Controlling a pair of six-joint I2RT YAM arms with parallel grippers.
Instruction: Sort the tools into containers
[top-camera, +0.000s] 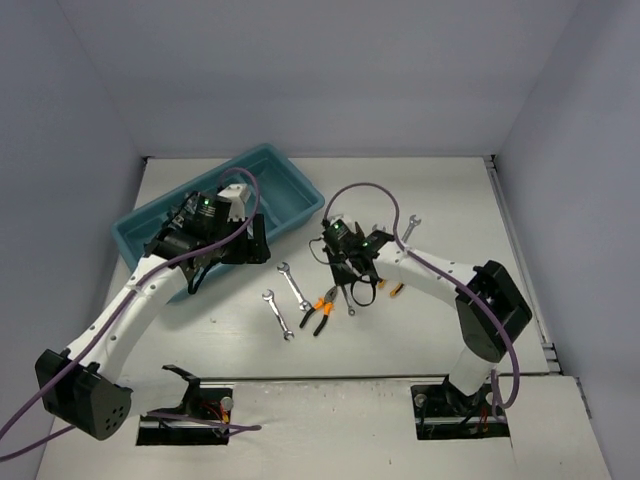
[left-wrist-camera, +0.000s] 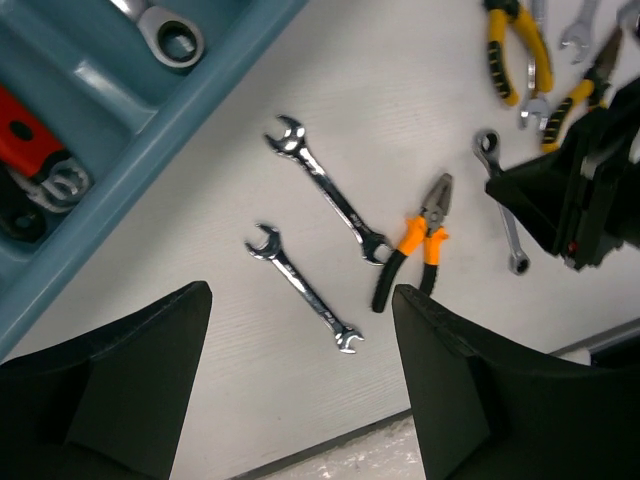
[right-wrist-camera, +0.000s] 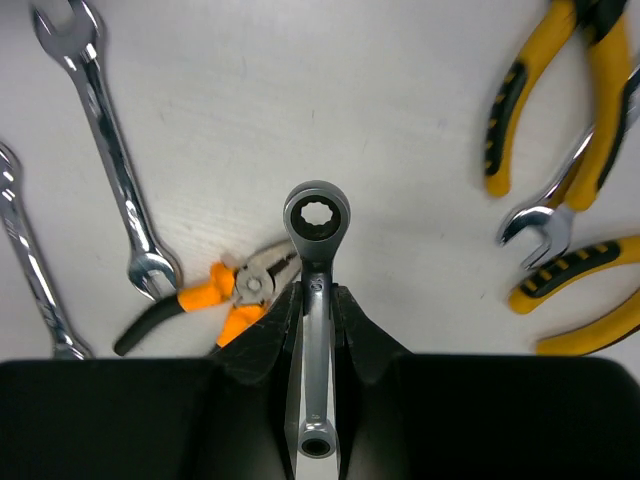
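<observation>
The ratchet wrench (right-wrist-camera: 318, 258) is pinched by its shank between the right gripper's (right-wrist-camera: 317, 297) fingers, ring end ahead, seemingly for a steady lift; the left gripper (left-wrist-camera: 300, 300) hangs spread and empty.

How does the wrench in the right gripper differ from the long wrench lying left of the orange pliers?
The held wrench has a closed ring head; the lying wrench has open forked ends. The held wrench is clamped between the fingers of the right gripper; the lying wrench rests free on the table. Both are silver.
</observation>
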